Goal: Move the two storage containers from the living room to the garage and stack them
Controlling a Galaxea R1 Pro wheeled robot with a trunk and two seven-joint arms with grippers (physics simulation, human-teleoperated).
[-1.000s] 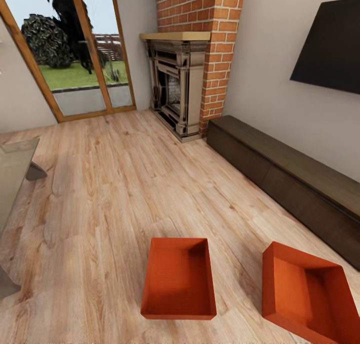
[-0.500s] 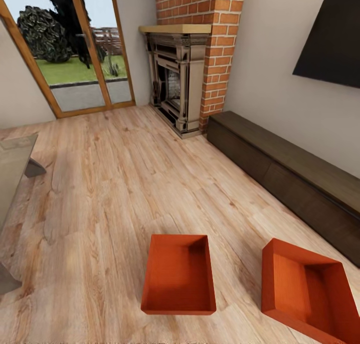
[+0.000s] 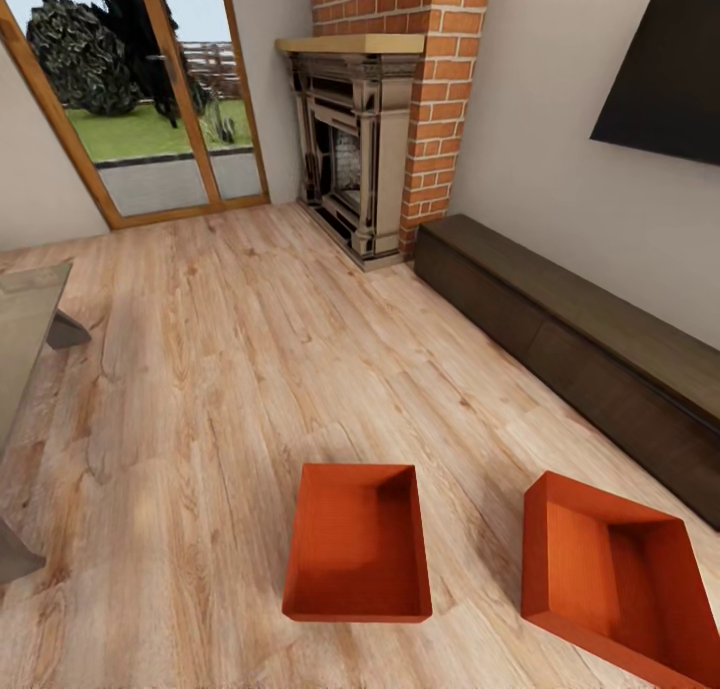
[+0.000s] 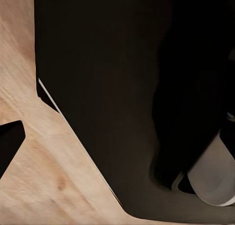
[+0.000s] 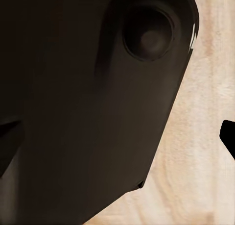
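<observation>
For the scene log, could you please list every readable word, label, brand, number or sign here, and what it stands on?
None: no readable text anywhere.
Left storage container and right storage container: plain orange-red walls.
TV: blank black screen.
Low cabinet and fireplace: unmarked.

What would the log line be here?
room: living room | containers: both on wood floor, apart, empty | carried: none

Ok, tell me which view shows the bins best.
Head view: both bins sit open-topped on the wood floor, apart. The wrist views give dark robot bodywork and floor planks.
</observation>
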